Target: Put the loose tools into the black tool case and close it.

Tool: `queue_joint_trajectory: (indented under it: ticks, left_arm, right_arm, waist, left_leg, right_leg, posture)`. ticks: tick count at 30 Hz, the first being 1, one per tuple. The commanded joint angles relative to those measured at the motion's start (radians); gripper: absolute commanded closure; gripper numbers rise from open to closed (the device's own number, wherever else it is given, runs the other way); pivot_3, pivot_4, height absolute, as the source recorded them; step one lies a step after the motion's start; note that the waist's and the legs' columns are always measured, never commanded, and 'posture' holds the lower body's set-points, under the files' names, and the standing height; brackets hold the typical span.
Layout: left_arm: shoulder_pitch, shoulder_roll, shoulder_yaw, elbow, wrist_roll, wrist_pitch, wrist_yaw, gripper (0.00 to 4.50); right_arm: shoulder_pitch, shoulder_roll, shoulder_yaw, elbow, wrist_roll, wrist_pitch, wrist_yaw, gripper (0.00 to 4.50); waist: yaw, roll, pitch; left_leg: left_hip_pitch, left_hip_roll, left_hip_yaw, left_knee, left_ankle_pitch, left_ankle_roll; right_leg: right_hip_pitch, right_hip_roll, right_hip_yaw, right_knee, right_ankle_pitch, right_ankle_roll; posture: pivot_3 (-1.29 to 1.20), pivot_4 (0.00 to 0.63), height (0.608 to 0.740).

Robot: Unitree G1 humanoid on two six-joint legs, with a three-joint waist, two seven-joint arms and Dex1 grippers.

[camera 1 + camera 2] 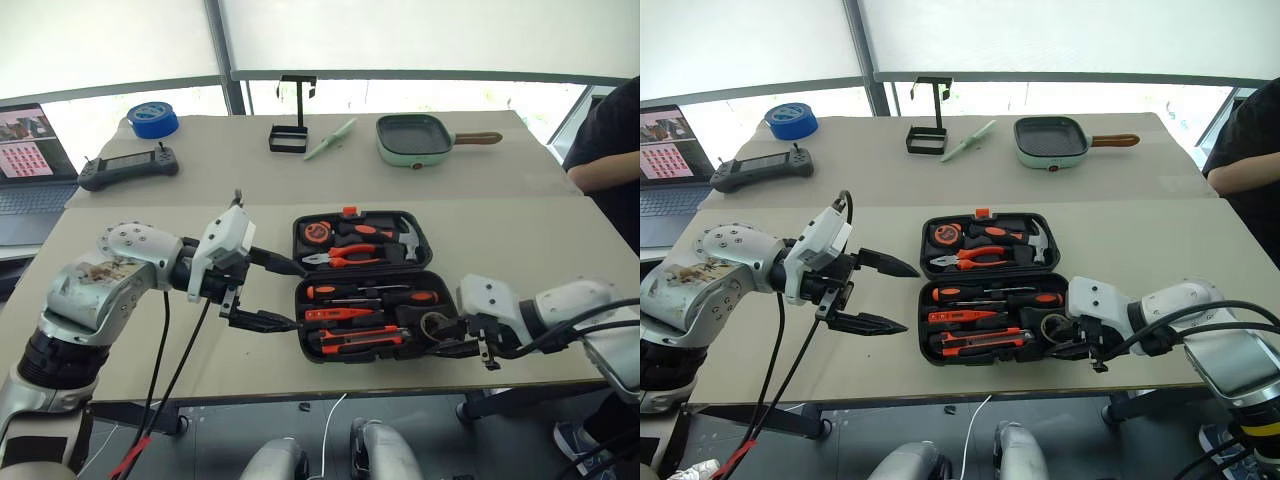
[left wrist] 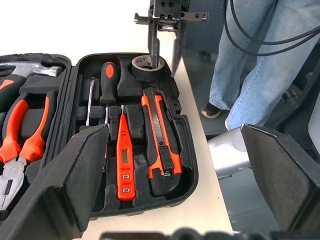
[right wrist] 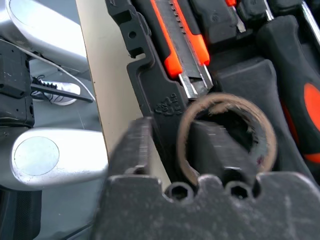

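Black hard plastic, the tool case [image 1: 365, 300] lies open on the table [image 1: 520, 260], lid half at 12 o'clock with pliers [image 1: 340, 257], hammer [image 1: 408, 238] and tape measure [image 1: 317, 233] seated.

- Near tray holds two screwdrivers [image 1: 365, 291], the slim orange tester [image 2: 124, 160], the utility knife [image 2: 159, 135]. All sit in moulded slots; none loose on the table that I can see.
- Tape roll [image 2: 145, 65] at the tray's 3 o'clock end. Right pincer [image 1: 455, 338] is there, one finger through the roll's hole, one outside the case wall; jaws parted around the ring, whether they press on it I cannot tell.
- Left pincer [image 1: 875, 293] spread wide, empty, just off the case's 9 o'clock edge.

Handling, my guess: roll is light, slightly tacky, springy; pinch across its wall. Case is rigid but hinged, lid heavy with steel tools. Likely push the lid from its far edge, steady the tray, then press the orange latch [image 1: 349, 211].

Writing: embossed mark on case rim by the knife, unreadable. Tester has small print, illegible.
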Motion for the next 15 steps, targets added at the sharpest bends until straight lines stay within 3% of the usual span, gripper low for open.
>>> queue_joint_trajectory:
  ticks: [1,4,15]
  left_arm:
    - [-0.017,0.004,0.014,-0.012,0.004,-0.018,-0.001,0.0]
    - [-0.015,0.005,0.015,-0.012,0.006,-0.019,0.001,0.0]
    - [-0.023,0.0,0.017,-0.004,0.015,-0.024,0.005,0.0]
  right_arm:
    - [0.006,-0.042,-0.046,-0.06,0.027,0.005,0.025,1.09]
    - [0.007,-0.062,-0.063,-0.062,0.041,0.01,0.029,0.08]
    - [0.024,-0.108,-0.047,0.022,-0.022,-0.026,0.043,0.08]
  waist:
    - [0.0,0.0,0.0]
    - [0.0,0.0,0.0]
    - [0.0,0.0,0.0]
  left_leg:
    - [0.0,0.0,0.0,0.0,0.0,0.0]
    - [0.0,0.0,0.0,0.0,0.0,0.0]
    - [0.0,0.0,0.0,0.0,0.0,0.0]
  right_leg:
    - [0.0,0.0,0.0,0.0,0.0,0.0]
    - [0.0,0.0,0.0,0.0,0.0,0.0]
    - [0.0,0.0,0.0,0.0,0.0,0.0]
  posture:
    - [0.0,0.15,0.74]
    - [0.0,0.15,0.74]
    - [0.0,0.15,0.74]
